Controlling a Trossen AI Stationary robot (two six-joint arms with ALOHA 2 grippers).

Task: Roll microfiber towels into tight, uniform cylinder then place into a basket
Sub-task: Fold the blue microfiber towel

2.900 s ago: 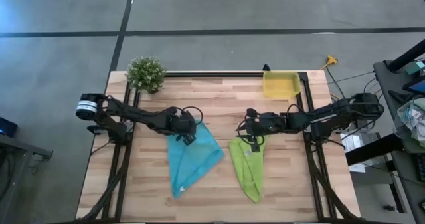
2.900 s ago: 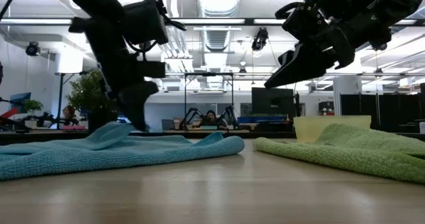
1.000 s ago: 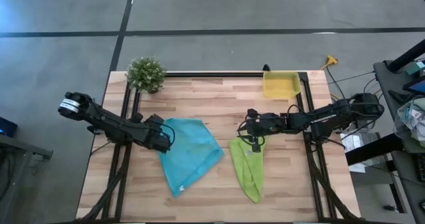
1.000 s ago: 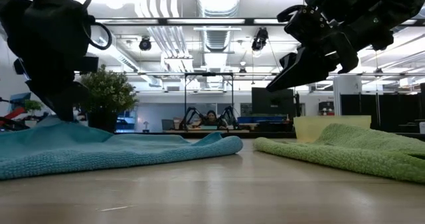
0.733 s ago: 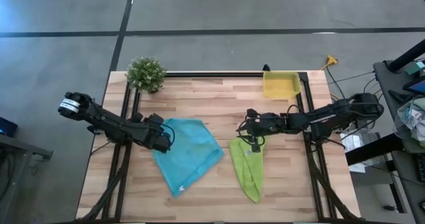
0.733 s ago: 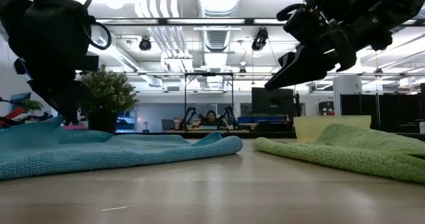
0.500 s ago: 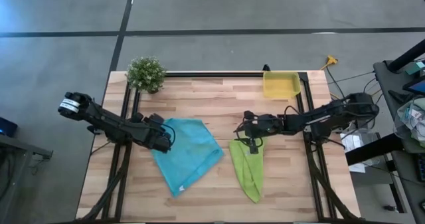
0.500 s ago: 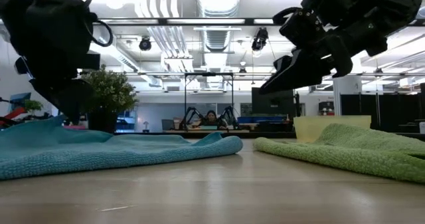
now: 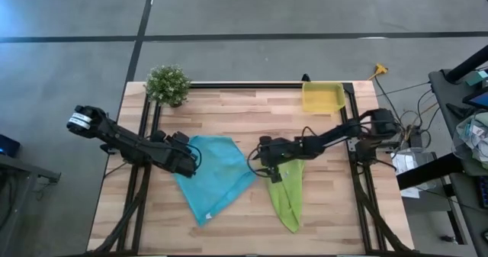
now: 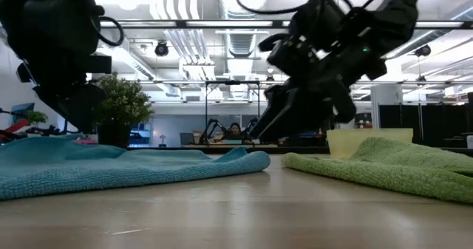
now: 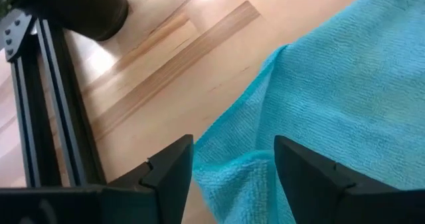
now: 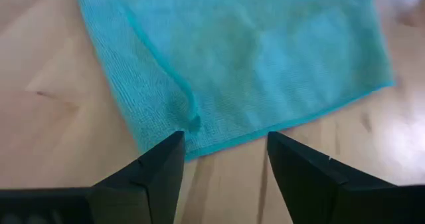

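The blue towel (image 9: 217, 173) lies flat on the table's left side (not rolled yet), and the right gripper (image 9: 259, 159) has swung over from the green towel (image 9: 284, 188) to its edge, fingers spread, while the left gripper (image 9: 191, 162), also spread, waits at its other corner, so rolling can start.

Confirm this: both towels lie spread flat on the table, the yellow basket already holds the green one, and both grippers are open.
Not quite. The high view shows the yellow basket holding no towel; the lime-green towel lies on the table beside the turquoise towel. The rest stands: both towels are unrolled, and the left gripper and right gripper are open.
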